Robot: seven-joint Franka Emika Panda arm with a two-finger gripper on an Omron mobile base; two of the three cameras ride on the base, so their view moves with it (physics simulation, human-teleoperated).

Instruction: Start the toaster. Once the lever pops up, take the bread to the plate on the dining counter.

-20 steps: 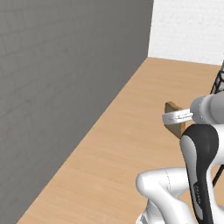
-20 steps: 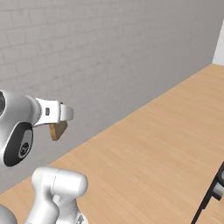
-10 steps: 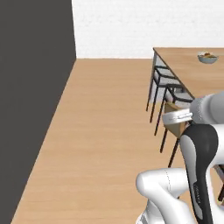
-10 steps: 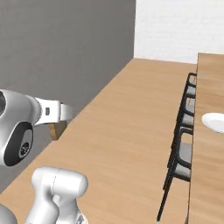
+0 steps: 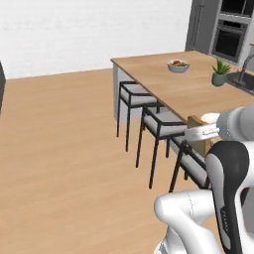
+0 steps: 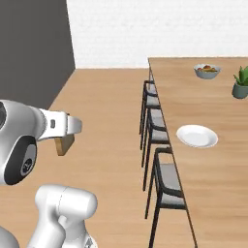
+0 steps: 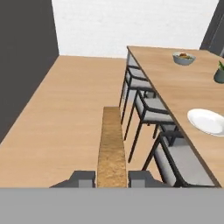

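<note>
Bread (image 7: 111, 148): one flat slice, seen edge-on in the hand view as a long golden-brown strip with a grainy, speckled crust; in the right base view (image 6: 64, 144) a tan-brown corner hanging below the white hand.
Bread location: held up in the air over the wooden floor (image 6: 111, 111), beside the row of stools, well apart from the plate.
Gripper (image 7: 112, 178): one; two dark fingers (image 7: 83, 178) pinching the slice from either side, pads against its flat faces.
Plate (image 6: 197, 135): one, round, plain white, shallow, bare; lying flat on the dining counter near the edge facing the stools.
Dining counter (image 6: 218, 106): one long surface with a light wooden top, running away from the camera toward the white wall.
Stools (image 6: 167, 181): three counted, black thin frames with grey seats, lined up along the near side of the surface, tucked partly under its edge.
Bowl (image 6: 207, 70): one, grey, with coloured food inside, at the far end of the surface, well apart from the plate.
Potted plant (image 6: 240, 83): one, green leaves in a dark teal pot, on the surface between bowl and plate but toward its far side.
Walls: one white brick wall (image 6: 160, 29) at the back, one dark grey wall (image 6: 34, 53) at the side.
</note>
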